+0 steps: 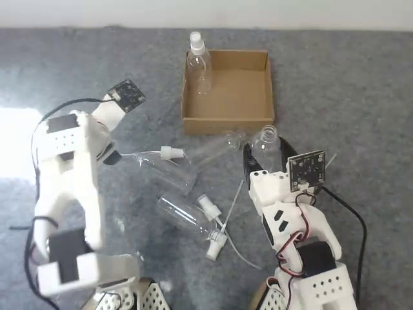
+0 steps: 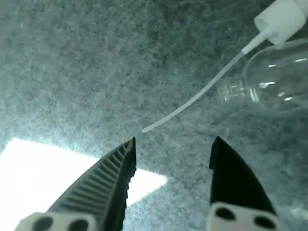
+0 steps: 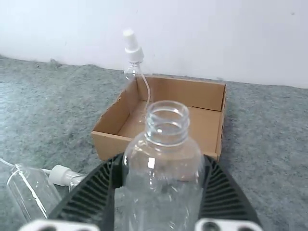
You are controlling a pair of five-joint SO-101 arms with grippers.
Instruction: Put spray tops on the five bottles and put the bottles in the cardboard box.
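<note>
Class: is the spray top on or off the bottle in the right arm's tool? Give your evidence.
Off. The bottle in the right tool stands upright, its threaded neck bare and open.

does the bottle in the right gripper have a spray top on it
No, the bottle in the right gripper shows a bare, open threaded neck.

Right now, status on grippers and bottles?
Left gripper open over mat. Right gripper shut on uncapped bottle. Capped bottle in cardboard box. Loose bottles scattered on mat.
</note>
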